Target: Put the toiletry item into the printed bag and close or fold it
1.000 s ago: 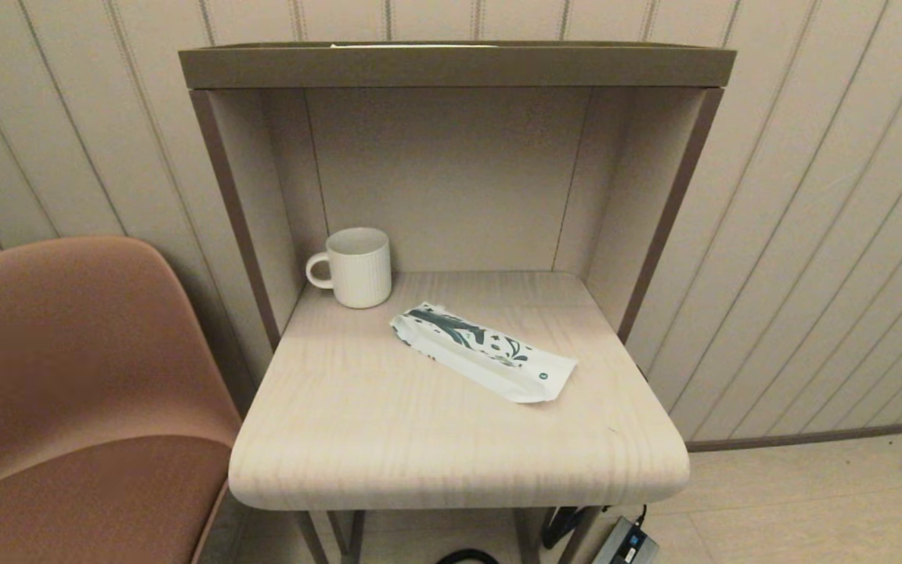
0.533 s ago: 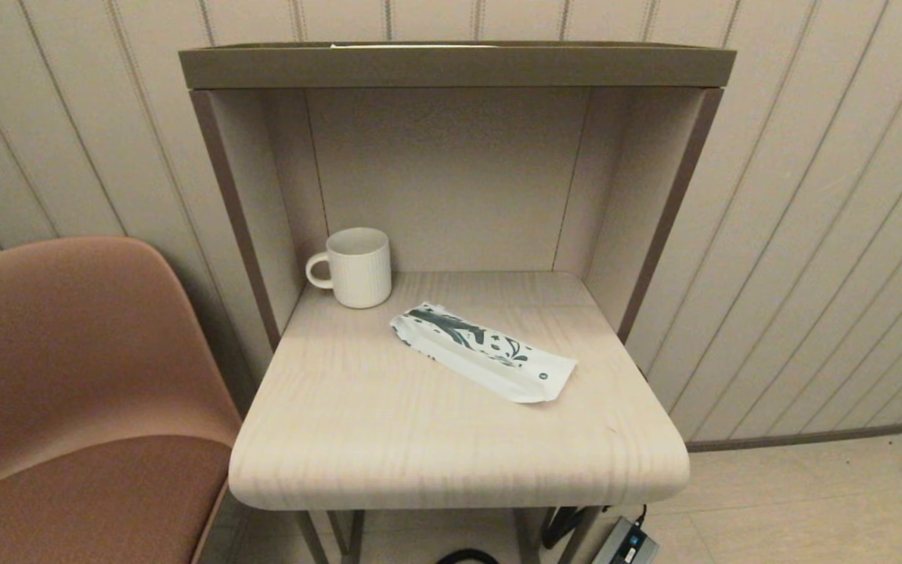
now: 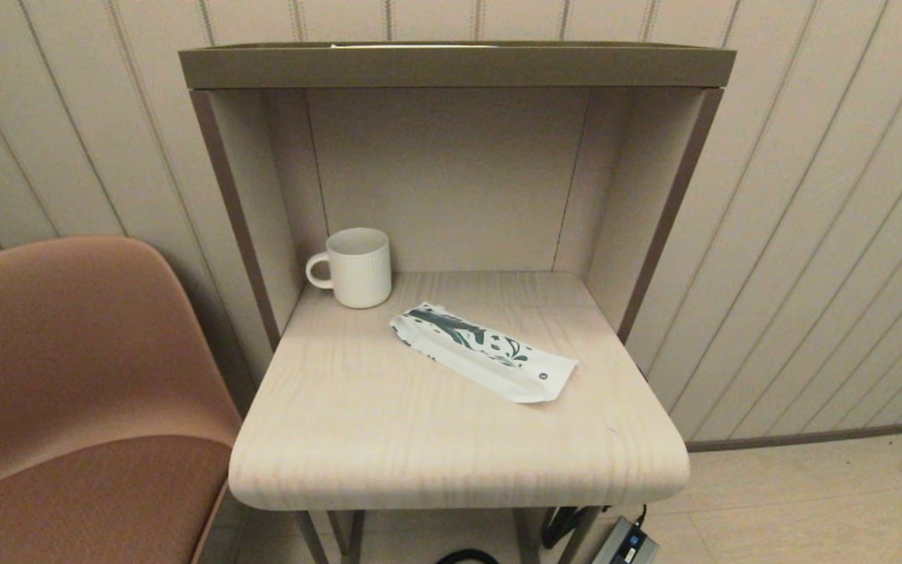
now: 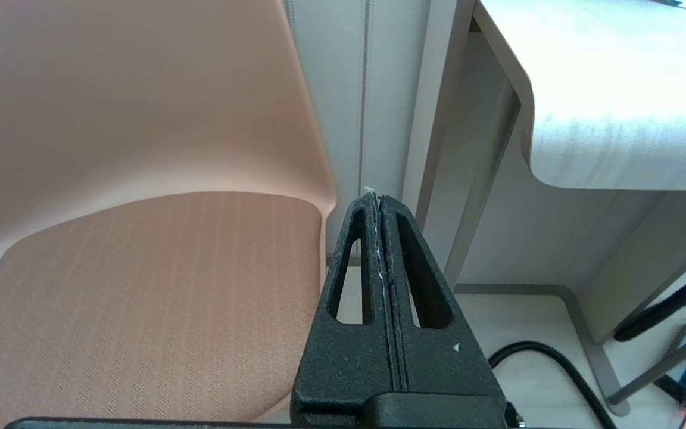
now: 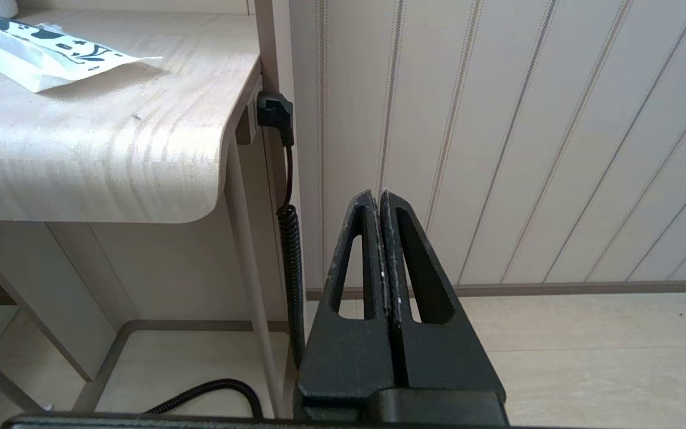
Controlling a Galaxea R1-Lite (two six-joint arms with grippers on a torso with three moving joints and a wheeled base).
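The printed bag (image 3: 482, 351), a flat white pouch with dark teal prints, lies slantwise on the pale wooden table top (image 3: 388, 439), and its near end (image 5: 39, 47) shows in the right wrist view. No toiletry item shows outside it. Neither arm appears in the head view. My left gripper (image 4: 374, 199) hangs shut and empty below the table's left edge, beside the chair. My right gripper (image 5: 377, 195) hangs shut and empty below the table's right edge, facing the panelled wall.
A white ribbed mug (image 3: 353, 267) stands at the back left of the table, under the shelf hood (image 3: 451, 64). A brown chair (image 3: 75, 392) stands to the left. Black cables (image 5: 289, 262) and a power adapter (image 3: 625, 542) lie under the table.
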